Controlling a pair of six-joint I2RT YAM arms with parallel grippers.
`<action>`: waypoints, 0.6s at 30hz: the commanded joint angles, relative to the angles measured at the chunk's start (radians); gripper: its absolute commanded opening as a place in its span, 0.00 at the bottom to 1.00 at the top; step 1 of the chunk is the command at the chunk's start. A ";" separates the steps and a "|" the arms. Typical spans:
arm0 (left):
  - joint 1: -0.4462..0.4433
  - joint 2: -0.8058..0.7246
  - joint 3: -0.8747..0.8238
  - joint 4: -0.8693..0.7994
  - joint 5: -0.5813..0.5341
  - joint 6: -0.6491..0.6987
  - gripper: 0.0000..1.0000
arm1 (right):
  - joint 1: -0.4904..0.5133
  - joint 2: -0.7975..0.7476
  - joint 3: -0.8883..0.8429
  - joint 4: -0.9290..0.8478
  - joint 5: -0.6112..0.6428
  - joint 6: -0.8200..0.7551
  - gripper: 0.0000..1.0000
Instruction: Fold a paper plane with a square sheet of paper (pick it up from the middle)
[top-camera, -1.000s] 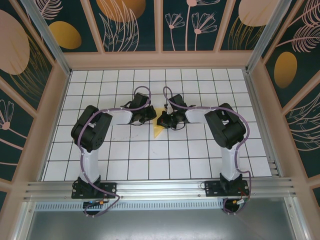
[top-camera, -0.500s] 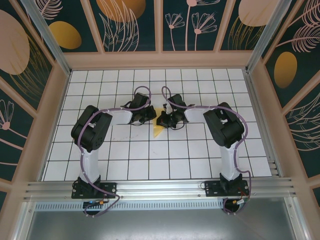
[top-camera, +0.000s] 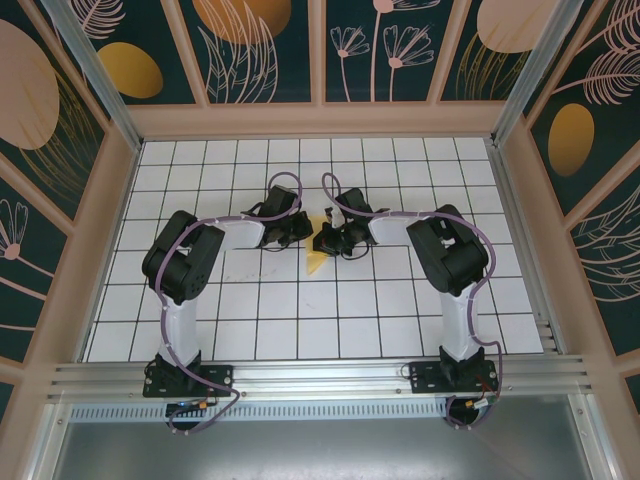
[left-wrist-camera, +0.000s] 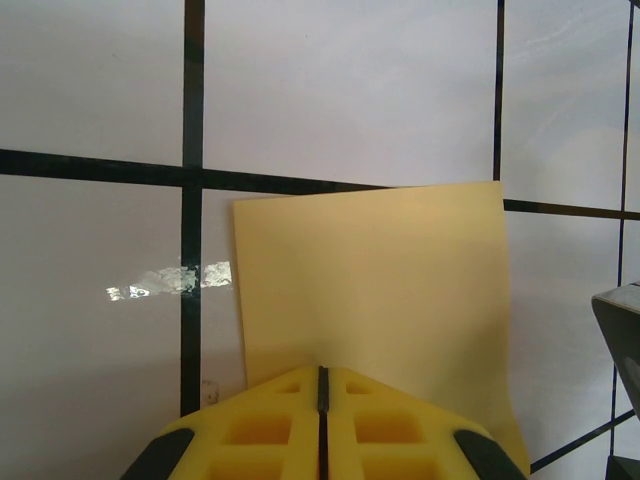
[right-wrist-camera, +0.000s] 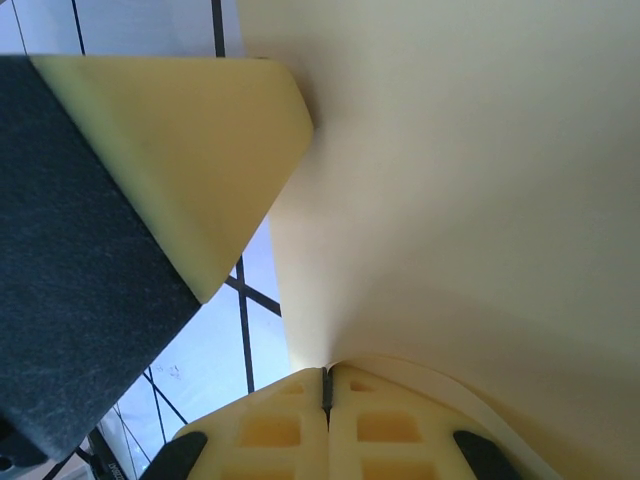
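Seen from above, the left arm (top-camera: 185, 265) is reaching inward across the white gridded bench (top-camera: 200, 300), its left hand (top-camera: 296, 233) sitting low just left of the middle. In the left wrist view this hand (left-wrist-camera: 322, 378) is closed, its yellow pads (left-wrist-camera: 265, 425) pressing together with only a thin seam between them. Its tips are meeting the near edge of the yellow sheet of paper (left-wrist-camera: 370, 280). Whether they are pinching that edge or only pressing on it cannot be told. Beyond the tips the sheet is lying nearly flat over a black grid line, with its lower right corner curling a little.

In the overhead view the sheet (top-camera: 316, 262) is sitting between the two hands near the bench's centre, a pointed end poking toward the arm bases.

The right hand (top-camera: 331, 240) is sitting just right of the sheet, and the right arm (top-camera: 447, 250) is bending in from that side. In the right wrist view this hand (right-wrist-camera: 326, 375) is clamping shut on the paper (right-wrist-camera: 470, 200), which is rising out of the seam between its pads and curving up and away. One padded finger of the left hand (right-wrist-camera: 180, 150) is standing close beside the raised paper.
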 joint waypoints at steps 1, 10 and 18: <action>-0.004 0.013 0.010 -0.027 0.018 0.013 0.10 | 0.003 0.028 0.014 -0.044 0.009 -0.035 0.01; 0.017 -0.103 0.011 -0.047 -0.063 -0.029 0.15 | 0.004 0.041 0.000 -0.059 0.042 -0.033 0.17; 0.084 -0.232 -0.115 -0.015 -0.124 -0.105 0.16 | 0.000 0.038 -0.012 -0.047 0.043 -0.033 0.31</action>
